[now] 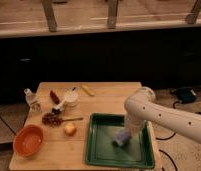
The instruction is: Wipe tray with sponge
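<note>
The gripper [126,134] is seen low over the middle of the tray [100,146], at the end of the white arm [159,114] that is reached in from the right. It is set against the sponge [120,141], though whether it is clamped on it cannot be told. The sponge is pressed on the tray's bottom, right of centre. The tray is laid on the near right part of the wooden table [106,95], and an orange bowl [28,140] is placed at the table's near left corner, well apart from the tray.
</note>
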Tool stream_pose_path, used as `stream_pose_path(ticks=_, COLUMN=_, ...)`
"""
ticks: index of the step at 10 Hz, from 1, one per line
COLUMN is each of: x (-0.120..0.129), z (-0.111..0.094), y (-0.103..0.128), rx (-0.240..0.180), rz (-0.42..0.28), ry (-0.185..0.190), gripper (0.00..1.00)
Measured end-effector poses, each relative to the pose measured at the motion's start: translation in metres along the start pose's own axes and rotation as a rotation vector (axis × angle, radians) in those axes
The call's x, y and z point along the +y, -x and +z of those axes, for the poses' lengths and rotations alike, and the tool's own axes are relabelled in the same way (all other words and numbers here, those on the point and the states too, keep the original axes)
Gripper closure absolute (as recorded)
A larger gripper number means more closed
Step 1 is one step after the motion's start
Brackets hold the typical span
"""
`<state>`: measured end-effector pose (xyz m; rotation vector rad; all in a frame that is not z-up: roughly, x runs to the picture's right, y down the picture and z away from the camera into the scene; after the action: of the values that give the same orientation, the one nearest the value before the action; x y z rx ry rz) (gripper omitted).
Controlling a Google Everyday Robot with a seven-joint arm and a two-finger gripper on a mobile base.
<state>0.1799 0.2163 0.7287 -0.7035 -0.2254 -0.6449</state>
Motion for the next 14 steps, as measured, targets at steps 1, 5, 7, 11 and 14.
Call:
stream_pose_path(ticks=1, x=-0.003, z=-0.001, y=-0.001, rx=-0.001, rz=-0.009, ry=-0.005, gripper=0.95)
stream_pose_path(ticks=5, x=-0.044, z=-0.005, y=0.04, rx=-0.04, rz=-0.088, ry=-0.027, gripper=0.95)
stream_pose_path(ticks=7, x=-0.064, z=-0.005, y=0.066, rx=-0.067, rz=-0.133, ry=-0.035, gripper=0.95)
stream_pose_path(ticks=11, x=-0.068, z=-0.004, y=0.075, rx=-0.094, rz=-0.175, ry=-0.037, gripper=0.95)
stream_pose_path(ticks=14, x=-0.069, z=-0.004, y=0.076, rx=-0.094, rz=-0.175, ry=-0.037, gripper=0.95)
